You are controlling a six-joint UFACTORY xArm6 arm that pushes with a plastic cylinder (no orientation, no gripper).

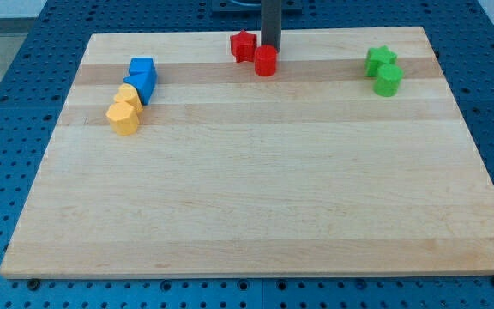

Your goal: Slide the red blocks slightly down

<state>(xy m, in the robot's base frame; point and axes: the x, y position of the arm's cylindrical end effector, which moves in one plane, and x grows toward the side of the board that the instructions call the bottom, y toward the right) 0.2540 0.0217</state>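
Note:
Two red blocks sit near the view's top centre of the wooden board (256, 172). A red star-like block (243, 45) lies to the left, and a red cylinder (266, 61) lies just right of and below it. My dark rod comes down from the view's top, and my tip (270, 48) stands right behind the red cylinder, touching or nearly touching its top edge, just right of the red star-like block.
Two blue blocks (142, 77) and two yellow blocks (125, 110) cluster at the view's upper left. A green star (381, 59) and a green cylinder (388, 80) sit at the upper right. A blue perforated table surrounds the board.

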